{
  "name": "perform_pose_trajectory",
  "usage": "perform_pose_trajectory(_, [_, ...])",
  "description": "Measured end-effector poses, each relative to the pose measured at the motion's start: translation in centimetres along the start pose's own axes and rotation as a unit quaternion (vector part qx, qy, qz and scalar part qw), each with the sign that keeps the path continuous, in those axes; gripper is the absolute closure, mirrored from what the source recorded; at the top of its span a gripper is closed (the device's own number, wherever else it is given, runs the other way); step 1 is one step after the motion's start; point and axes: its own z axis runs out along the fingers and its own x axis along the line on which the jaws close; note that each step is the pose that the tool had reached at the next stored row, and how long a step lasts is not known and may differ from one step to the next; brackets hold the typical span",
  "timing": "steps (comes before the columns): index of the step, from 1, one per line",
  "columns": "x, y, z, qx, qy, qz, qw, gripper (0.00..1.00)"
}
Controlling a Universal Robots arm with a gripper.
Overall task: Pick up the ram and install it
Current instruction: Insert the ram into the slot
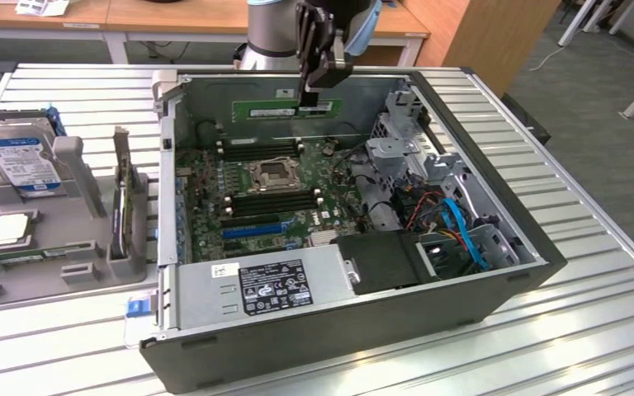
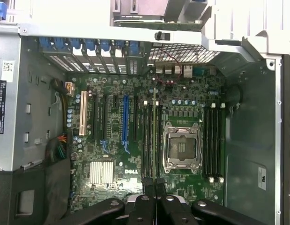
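Note:
The ram [image 1: 286, 110], a long thin green board, hangs level above the far part of the open computer case [image 1: 515, 247]. My gripper [image 1: 310, 102] is shut on its upper edge near the middle. In the wrist view the ram [image 2: 155, 136] is seen edge-on as a thin line running out from between my fingers [image 2: 147, 184]. It lines up over the black memory slots [image 2: 149, 140] beside the processor socket [image 2: 182, 145]. The stick is well above the motherboard [image 1: 295, 194] and touches no slot.
A grey fixture tray [image 1: 30, 280] at the exterior view's left holds a hard drive with a blue label [image 1: 14, 157], a square processor chip [image 1: 3, 229] and upright boards [image 1: 125, 198]. Inside the case are a power supply [image 1: 267, 285], drive cage [image 1: 399, 140] and blue cables [image 1: 461, 231].

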Motion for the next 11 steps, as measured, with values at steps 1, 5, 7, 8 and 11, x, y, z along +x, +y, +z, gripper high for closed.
perform_pose_trajectory(1, [0.00, 0.00, 0.07, 0.0000, 0.0000, 0.000, 1.0000, 0.89])
perform_pose_trajectory(5, [0.02, -0.02, 0.38, 0.0000, 0.0000, 0.000, 1.0000, 0.89])
perform_pose_trajectory(7, [0.03, -0.03, 0.54, 0.0000, 0.0000, 0.000, 1.0000, 0.89])
perform_pose_trajectory(8, [0.03, -0.04, 0.63, 0.0000, 0.0000, 0.000, 1.0000, 0.89])
perform_pose_trajectory(11, [0.05, -0.05, 0.88, 0.0000, 0.0000, 0.000, 1.0000, 0.89])
